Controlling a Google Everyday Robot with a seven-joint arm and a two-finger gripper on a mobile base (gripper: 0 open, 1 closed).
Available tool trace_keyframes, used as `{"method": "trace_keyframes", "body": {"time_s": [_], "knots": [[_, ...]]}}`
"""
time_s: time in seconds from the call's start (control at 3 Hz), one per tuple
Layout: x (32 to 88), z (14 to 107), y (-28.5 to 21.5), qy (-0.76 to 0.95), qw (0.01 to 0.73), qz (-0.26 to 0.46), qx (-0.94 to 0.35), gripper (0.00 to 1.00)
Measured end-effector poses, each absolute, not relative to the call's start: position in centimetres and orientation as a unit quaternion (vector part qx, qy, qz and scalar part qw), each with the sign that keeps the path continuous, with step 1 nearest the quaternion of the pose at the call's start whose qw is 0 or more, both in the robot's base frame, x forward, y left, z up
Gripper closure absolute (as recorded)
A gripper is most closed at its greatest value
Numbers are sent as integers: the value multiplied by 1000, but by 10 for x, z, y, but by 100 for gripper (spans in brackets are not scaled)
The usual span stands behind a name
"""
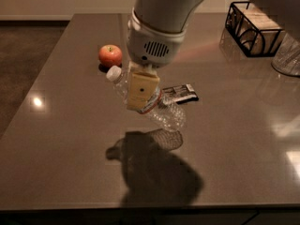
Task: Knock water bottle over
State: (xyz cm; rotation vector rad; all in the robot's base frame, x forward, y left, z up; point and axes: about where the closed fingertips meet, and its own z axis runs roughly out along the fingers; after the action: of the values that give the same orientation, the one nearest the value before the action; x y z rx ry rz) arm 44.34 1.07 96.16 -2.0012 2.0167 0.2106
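The water bottle (167, 115), clear and ribbed with a white cap (113, 73), leans steeply over the dark table (65, 135). Its cap points up and to the left and its base points down and to the right. It seems to hang just above the table, with its shadow a little below it. My gripper (140, 96) comes down from the white arm and is shut on the bottle's middle. One tan finger pad (142, 89) covers the label, and a red band shows at the pad's edge. The other finger is hidden behind the bottle.
A red apple (110, 55) sits just behind and left of the bottle. A dark snack packet (181, 93) lies right behind the bottle. A black wire basket (253, 27) and a clear glass vessel (287, 57) stand at the far right. The table's front edge runs along the bottom.
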Motion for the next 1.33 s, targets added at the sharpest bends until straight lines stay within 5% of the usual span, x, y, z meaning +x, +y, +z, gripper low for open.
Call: {"method": "trace_keyframes", "body": {"time_s": [0.67,1.33], "knots": [[451,941,5,701,88,13,-708,100],[450,910,21,689,49,17,-723,61]]}}
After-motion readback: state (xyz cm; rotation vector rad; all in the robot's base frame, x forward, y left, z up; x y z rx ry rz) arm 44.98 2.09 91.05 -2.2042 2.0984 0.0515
